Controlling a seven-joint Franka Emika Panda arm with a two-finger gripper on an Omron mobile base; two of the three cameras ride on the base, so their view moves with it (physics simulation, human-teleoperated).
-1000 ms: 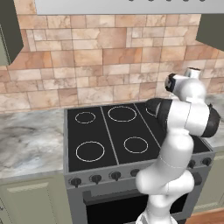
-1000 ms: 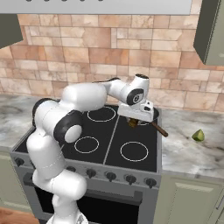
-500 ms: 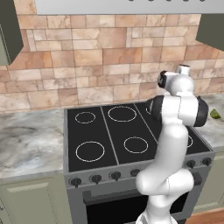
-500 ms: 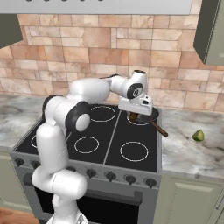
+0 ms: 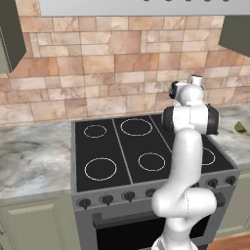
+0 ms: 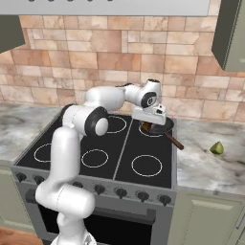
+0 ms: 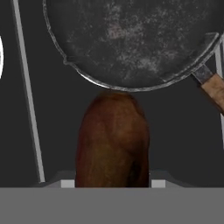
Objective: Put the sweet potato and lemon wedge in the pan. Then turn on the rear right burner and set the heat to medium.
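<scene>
My gripper point(image 7: 112, 181) is shut on the sweet potato point(image 7: 113, 140), an orange-brown lump that stands between the fingers. Just beyond it lies the dark round pan point(image 7: 131, 39), with its brown handle point(image 7: 214, 87) running off to the right. The potato's tip hangs over the pan's near rim. From the right base view the gripper point(image 6: 150, 119) hovers low over the pan point(image 6: 160, 126) at the cooktop's rear right, above a mostly covered burner ring point(image 6: 154, 135). The yellow-green lemon wedge point(image 6: 217, 148) lies on the counter right of the stove, also visible as lemon wedge point(image 5: 240, 127).
The black glass cooktop point(image 6: 103, 143) carries several other white rings. A row of knobs point(image 6: 119, 192) runs along the stove front. Marble counters point(image 5: 34, 151) flank the stove, a tiled wall stands behind it, and a hood hangs overhead.
The arm has swung its elbow upright and folded in. The hand stayed near the pan, holding the sweet potato, and has sunk a little toward its rim.
</scene>
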